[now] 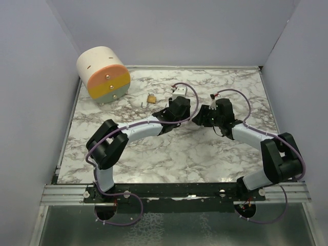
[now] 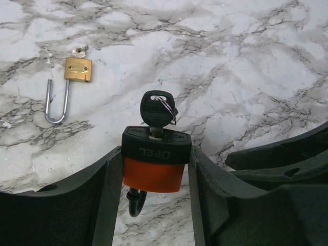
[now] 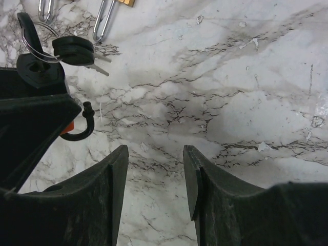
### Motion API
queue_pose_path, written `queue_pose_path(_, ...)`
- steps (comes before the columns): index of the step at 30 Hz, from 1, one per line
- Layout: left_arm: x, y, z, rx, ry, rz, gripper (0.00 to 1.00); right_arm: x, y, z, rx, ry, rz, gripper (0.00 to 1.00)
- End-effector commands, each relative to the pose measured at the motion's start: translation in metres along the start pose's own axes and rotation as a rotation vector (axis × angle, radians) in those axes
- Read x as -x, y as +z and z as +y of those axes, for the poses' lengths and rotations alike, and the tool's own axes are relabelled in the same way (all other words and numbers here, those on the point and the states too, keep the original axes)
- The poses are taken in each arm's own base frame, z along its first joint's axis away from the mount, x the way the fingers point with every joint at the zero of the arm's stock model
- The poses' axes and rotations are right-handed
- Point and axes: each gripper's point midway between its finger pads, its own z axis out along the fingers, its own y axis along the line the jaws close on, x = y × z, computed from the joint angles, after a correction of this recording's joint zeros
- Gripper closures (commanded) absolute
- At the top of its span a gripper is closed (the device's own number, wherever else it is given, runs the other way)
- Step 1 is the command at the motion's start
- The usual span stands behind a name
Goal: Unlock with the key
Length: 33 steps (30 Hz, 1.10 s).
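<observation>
Worktop [image 1: 205, 154]: marbled, brass lock [image 2: 78, 69] laid open.
Left gripper [image 2: 155, 160]: pressed onto orange padlock [image 2: 154, 177], key [image 2: 155, 108] inserted.
Right gripper [image 3: 155, 169]: spread.

The left gripper [image 1: 167, 113] and right gripper [image 1: 201, 116] are sitting close together over the middle of the marble table [image 1: 154, 159]. A small brass padlock [image 1: 151, 98] is lying just left of the left gripper. A cream drum [image 1: 102, 74] with an orange, yellow and green face is resting at the far left corner.
</observation>
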Motion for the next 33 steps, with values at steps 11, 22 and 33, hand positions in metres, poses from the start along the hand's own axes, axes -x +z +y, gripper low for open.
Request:
queue_pose_path(11,0.038,0.001,-0.049,-0.154,-0.150,-0.078,1.00,-0.008,0.026,0.020,0.130,0.093,0.016,0.52)
queue_pose_path(22,0.036,0.000,-0.053,-0.188,-0.177,-0.082,1.00,-0.012,0.035,0.041,0.265,0.173,0.036,0.52)
queue_pose_path(33,0.036,-0.002,-0.006,-0.003,-0.075,-0.088,1.00,0.000,0.015,0.015,0.103,0.120,-0.031,0.52)
